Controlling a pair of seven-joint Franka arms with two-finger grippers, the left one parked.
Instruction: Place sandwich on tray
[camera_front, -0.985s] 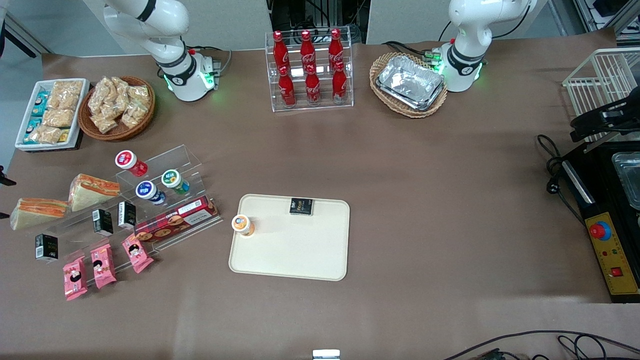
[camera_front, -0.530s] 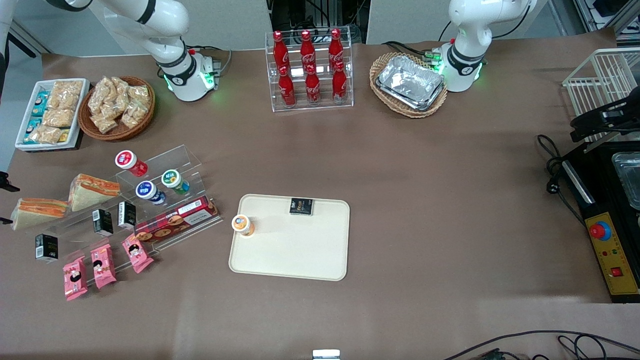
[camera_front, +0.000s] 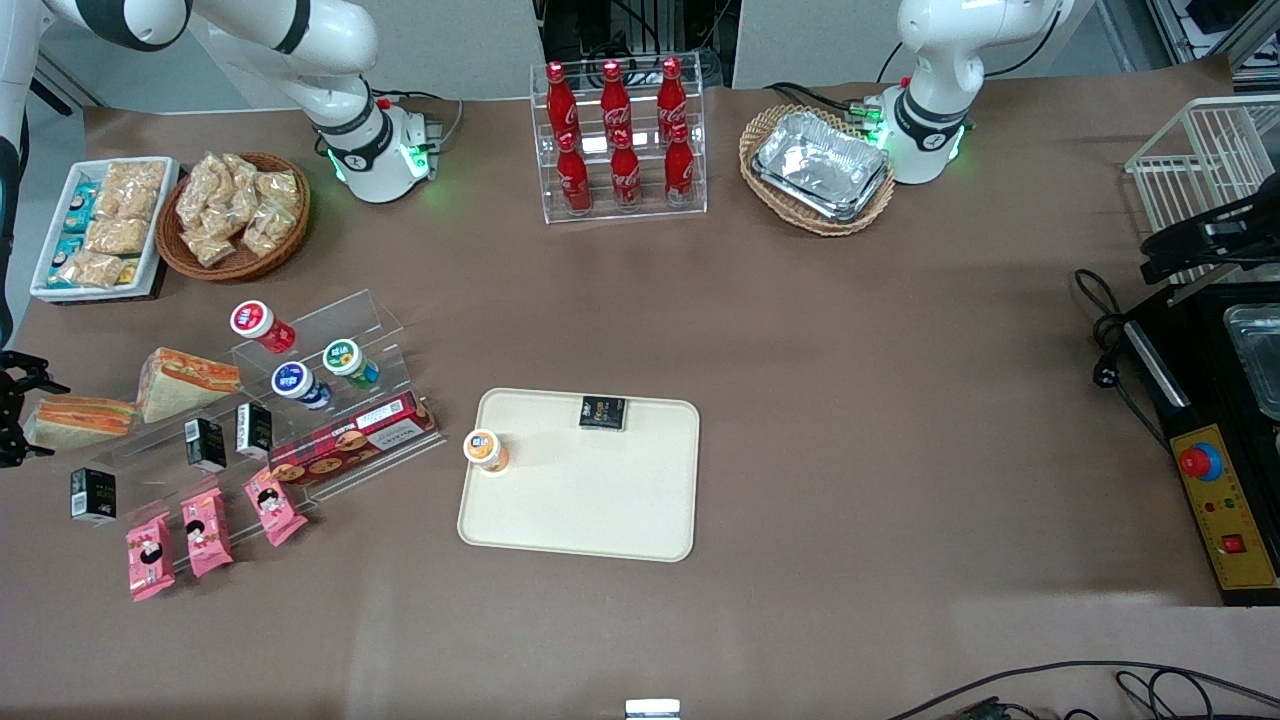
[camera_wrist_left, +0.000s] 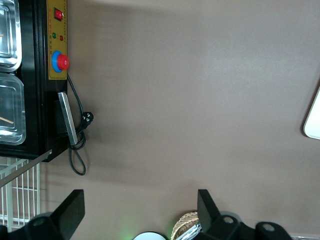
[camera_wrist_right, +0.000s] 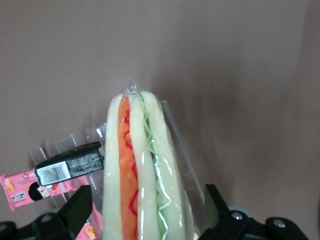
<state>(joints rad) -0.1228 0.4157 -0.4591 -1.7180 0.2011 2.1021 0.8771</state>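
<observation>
The sandwich (camera_front: 85, 418), a wrapped wedge with orange and green filling, lies at the working arm's end, on the clear stepped rack. My right gripper (camera_front: 20, 415) is open at the table's edge, one finger on each side of the sandwich's end. In the right wrist view the sandwich (camera_wrist_right: 142, 175) stands between the two fingers (camera_wrist_right: 77, 210) with a gap on each side; the gripper (camera_wrist_right: 147, 216) does not touch it. The cream tray (camera_front: 600, 510) lies mid-table, nearer the front camera.
A second wedge sandwich (camera_front: 185, 380) lies beside the first. The rack (camera_front: 330, 330) holds small bottles, black boxes, a biscuit box and pink packets. An orange-capped bottle (camera_front: 486, 450) and a black box (camera_front: 603, 412) sit on the tray. Snack baskets and a cola rack stand farther back.
My right gripper has come down and a little farther into the front view and now straddles the sandwich's end. Nothing else has moved.
</observation>
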